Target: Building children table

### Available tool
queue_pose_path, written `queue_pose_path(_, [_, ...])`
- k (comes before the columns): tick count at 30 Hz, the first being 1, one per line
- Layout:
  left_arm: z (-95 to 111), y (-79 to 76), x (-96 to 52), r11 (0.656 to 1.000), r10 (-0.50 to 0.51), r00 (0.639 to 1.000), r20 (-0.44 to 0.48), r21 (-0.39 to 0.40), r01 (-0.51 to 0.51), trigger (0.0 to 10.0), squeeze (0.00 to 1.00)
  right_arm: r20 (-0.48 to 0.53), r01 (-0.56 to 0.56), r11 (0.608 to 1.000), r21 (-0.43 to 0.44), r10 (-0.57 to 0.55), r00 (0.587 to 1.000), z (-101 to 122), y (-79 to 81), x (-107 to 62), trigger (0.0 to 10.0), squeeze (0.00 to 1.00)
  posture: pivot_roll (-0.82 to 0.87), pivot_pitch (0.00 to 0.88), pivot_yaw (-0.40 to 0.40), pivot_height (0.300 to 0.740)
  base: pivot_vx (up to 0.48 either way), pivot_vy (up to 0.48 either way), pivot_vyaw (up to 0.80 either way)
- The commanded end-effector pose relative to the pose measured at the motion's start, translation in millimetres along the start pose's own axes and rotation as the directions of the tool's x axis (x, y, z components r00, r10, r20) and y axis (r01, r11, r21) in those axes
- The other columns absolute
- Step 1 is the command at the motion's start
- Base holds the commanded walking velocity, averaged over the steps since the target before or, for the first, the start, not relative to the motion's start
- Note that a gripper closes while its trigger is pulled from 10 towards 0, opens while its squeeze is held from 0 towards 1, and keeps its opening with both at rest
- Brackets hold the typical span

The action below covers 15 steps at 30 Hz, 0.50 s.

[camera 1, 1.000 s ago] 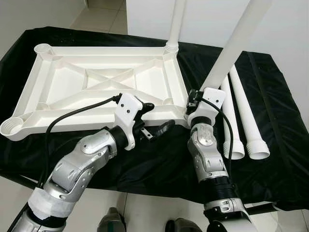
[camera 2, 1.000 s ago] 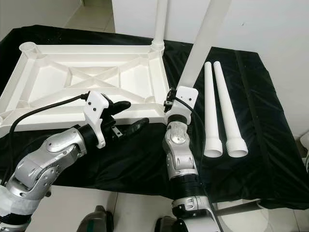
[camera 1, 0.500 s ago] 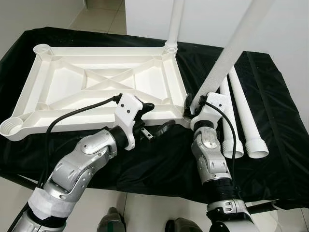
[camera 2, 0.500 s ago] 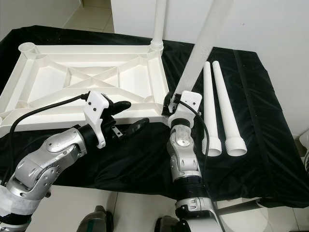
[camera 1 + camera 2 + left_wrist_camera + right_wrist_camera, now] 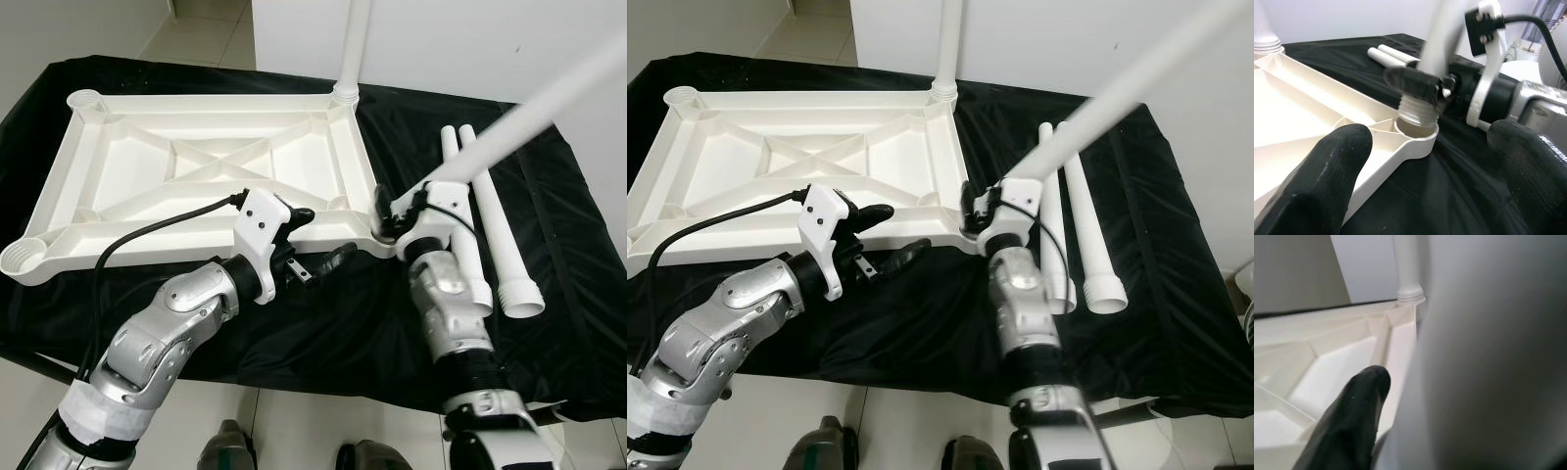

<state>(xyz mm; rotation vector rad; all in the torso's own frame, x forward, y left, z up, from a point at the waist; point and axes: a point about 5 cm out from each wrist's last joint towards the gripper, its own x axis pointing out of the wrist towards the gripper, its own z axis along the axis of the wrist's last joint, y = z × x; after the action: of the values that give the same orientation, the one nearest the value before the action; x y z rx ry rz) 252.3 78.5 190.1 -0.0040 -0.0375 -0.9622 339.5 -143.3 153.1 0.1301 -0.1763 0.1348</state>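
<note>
Two loose white table legs lie on the black cloth beside the upturned white tabletop, while the right gripper clamps a tilted third leg at the near corner socket and the left gripper hovers close, fingers spread wide.

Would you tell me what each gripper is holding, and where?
Right gripper grips the white table leg just above its threaded end; left gripper is open, holding nothing.

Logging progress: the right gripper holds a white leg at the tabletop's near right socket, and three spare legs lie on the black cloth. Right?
Not quite: the left eye view shows two spare legs on the black cloth, not three. The right gripper does hold a white leg at the tabletop's near right socket.
</note>
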Motion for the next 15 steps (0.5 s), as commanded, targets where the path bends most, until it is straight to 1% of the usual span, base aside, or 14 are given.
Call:
queue_pose_path(1, [0.8,-3.9,2.0,0.996,-0.089,0.996,-0.003,0.011,0.089,10.0,0.00,-0.013,-0.007,1.000,0.004,0.007,1.000,0.4,-10.7,3.5,0.0,0.00,0.06,0.077,0.002,0.740,0.000,0.000,0.00])
queue_pose_path(4, [1.0,-3.4,2.2,0.996,-0.088,0.996,-0.002,0.010,0.088,10.0,0.00,-0.005,-0.015,1.000,-0.016,0.015,1.000,2.7,-13.2,5.1,0.0,0.00,0.06,0.077,0.002,0.740,0.000,0.000,0.00])
queue_pose_path(6, [1.2,-4.1,2.3,0.996,-0.086,0.996,0.001,0.009,0.086,10.0,0.00,0.019,-0.051,0.998,-0.033,0.052,0.998,8.9,-15.8,7.6,0.0,0.00,0.06,0.076,0.001,0.740,0.000,0.000,0.00])
queue_pose_path(11, [1.2,-3.9,2.3,0.996,-0.083,0.997,0.001,0.010,0.083,10.0,0.00,0.007,-0.080,0.996,-0.032,0.080,0.997,8.2,-16.7,8.6,0.0,0.00,0.06,0.075,-0.001,0.740,0.000,0.000,0.00])
queue_pose_path(12, [1.5,-3.3,2.1,0.997,-0.081,0.997,0.001,0.011,0.081,10.0,0.00,-0.010,-0.149,0.988,-0.037,0.149,0.989,7.1,-14.9,8.4,3.3,0.00,0.06,0.074,0.000,0.740,0.000,0.000,0.00])
queue_pose_path(13, [1.5,-3.3,2.1,0.997,-0.081,0.997,0.001,0.011,0.081,10.0,0.00,-0.010,-0.149,0.988,-0.037,0.149,0.989,7.1,-14.9,8.4,3.3,0.00,0.06,0.074,0.000,0.740,0.000,0.000,0.00])
queue_pose_path(14, [1.6,-3.0,2.0,0.997,-0.081,0.997,0.001,0.011,0.081,10.0,0.00,-0.017,-0.190,0.981,-0.051,0.189,0.982,6.4,-13.1,7.9,10.0,0.00,0.06,0.074,0.002,0.740,0.000,0.000,0.00])
queue_pose_path(15, [1.6,-2.9,2.0,0.997,-0.081,0.997,0.001,0.011,0.081,10.0,0.00,-0.021,-0.213,0.975,-0.061,0.212,0.977,5.9,-12.0,7.6,10.0,0.00,0.06,0.074,0.002,0.740,0.000,0.000,0.00])
